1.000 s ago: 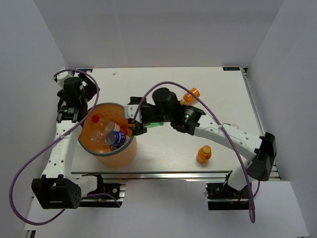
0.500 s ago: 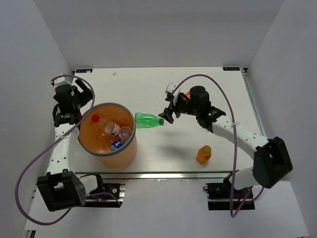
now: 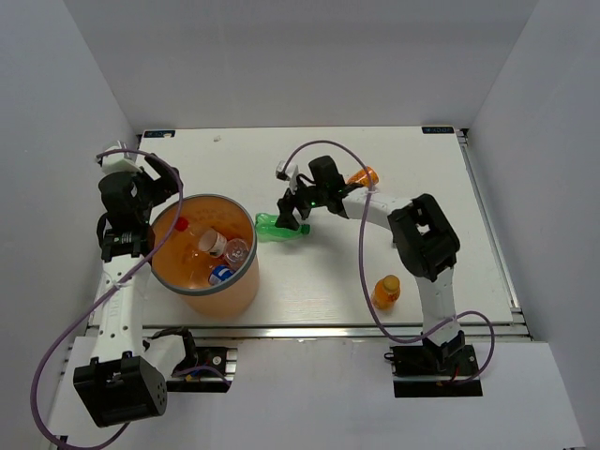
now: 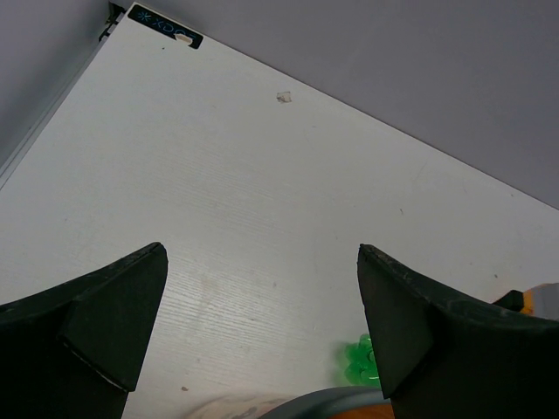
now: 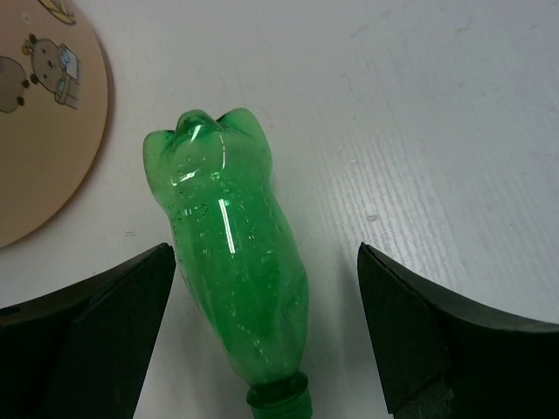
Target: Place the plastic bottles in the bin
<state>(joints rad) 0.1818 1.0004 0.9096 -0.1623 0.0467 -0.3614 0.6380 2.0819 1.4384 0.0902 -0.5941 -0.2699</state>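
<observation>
- Right jaws have swung back toward the bin in the last half second and now straddle the green bottle. The bottle itself hasn't shifted.
- Green bottle lies on its side on the surface, just beside the bin's right wall and outside it, cap end pointing away from the bin.
- Right jaws stand wide, one finger on each side of the bottle's body, not touching it, nothing held.
- Left jaws are wide too and empty, hovering off the bin's far-left rim.
- Several bottles already sit inside the bin. One orange bottle is well right of the bin on the far side, another orange bottle well right on the near side.
- Handling, my read: the green bottle looks empty and thin-walled, so light, and it will dent under a hard squeeze. It's smooth and round, so it may roll or squirt out.
- Take it across the mid-body where it's widest, not at the neck or the lobed base, and close gently.
</observation>
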